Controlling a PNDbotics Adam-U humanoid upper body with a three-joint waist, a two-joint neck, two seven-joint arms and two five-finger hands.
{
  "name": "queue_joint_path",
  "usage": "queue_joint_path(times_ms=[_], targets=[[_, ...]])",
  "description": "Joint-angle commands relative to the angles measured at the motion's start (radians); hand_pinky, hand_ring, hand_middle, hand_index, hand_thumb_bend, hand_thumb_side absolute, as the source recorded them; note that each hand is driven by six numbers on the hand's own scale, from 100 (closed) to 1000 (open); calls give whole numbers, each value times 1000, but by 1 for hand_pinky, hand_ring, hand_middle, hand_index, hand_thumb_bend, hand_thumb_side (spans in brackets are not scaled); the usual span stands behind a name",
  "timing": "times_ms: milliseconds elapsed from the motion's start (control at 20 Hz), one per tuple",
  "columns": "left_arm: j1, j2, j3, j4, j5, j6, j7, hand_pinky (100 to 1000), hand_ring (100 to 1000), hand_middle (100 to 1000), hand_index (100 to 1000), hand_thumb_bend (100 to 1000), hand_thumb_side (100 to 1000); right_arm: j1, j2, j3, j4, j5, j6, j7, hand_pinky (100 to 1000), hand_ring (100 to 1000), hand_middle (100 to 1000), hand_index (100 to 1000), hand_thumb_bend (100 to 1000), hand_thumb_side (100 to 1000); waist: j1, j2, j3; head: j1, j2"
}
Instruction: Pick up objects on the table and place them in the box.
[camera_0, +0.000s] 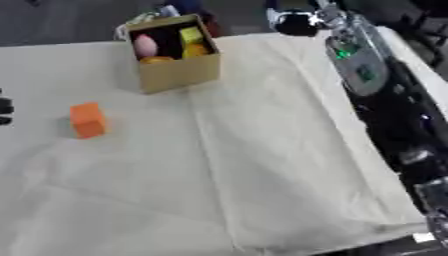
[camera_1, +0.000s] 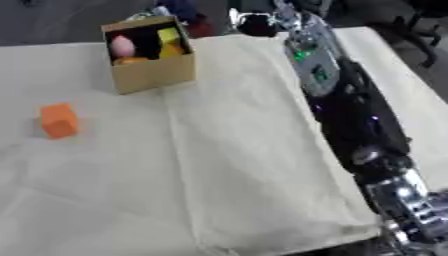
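An open cardboard box (camera_0: 179, 72) stands at the far middle of the table. Inside it I see a pink rounded thing (camera_0: 146, 46), a yellow block (camera_0: 192, 35) and orange pieces (camera_0: 194, 50). An orange block (camera_0: 87, 120) lies alone on the cloth at the left, well short of the box. My right arm (camera_1: 350, 110) stretches up the right side of the table, and its hand (camera_0: 297, 22) is at the far edge, right of the box and blurred. A dark part of my left hand (camera_0: 4, 110) shows at the left edge, left of the orange block.
A cream cloth (camera_0: 262, 150) with a long fold down the middle covers the table. The table's near edge (camera_0: 332, 247) shows at the bottom right. Dark clutter lies beyond the far edge.
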Motion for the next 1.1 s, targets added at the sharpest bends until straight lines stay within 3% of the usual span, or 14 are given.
queue_joint_path(times_ms=[50,300,600,800,1100], targets=[[-50,121,-22,21,-53,-8,-51,726,739,685,819,100,642,57,-52,-39,-112,-113,-27,-10,616,644,739,948,100,391,19,-33,-10,30,5],[-144,226,-85,91,-180,-33,-184,758,762,736,848,181,543,181,-45,-87,-189,-182,-63,-25,612,638,734,944,100,450,24,-40,-37,78,5],[-289,275,-195,209,-329,-83,-395,797,782,779,891,398,445,254,-4,-135,-235,-191,-65,-62,605,628,723,941,100,488,27,-46,-59,107,5],[-394,258,-256,314,-415,-125,-533,811,788,793,905,507,414,276,14,-143,-241,-190,-62,-74,603,624,719,939,100,491,29,-51,-64,107,5],[-488,190,-290,498,-530,-172,-662,817,791,800,906,575,420,294,31,-148,-237,-193,-59,-83,600,618,711,937,100,492,30,-54,-76,86,5]])
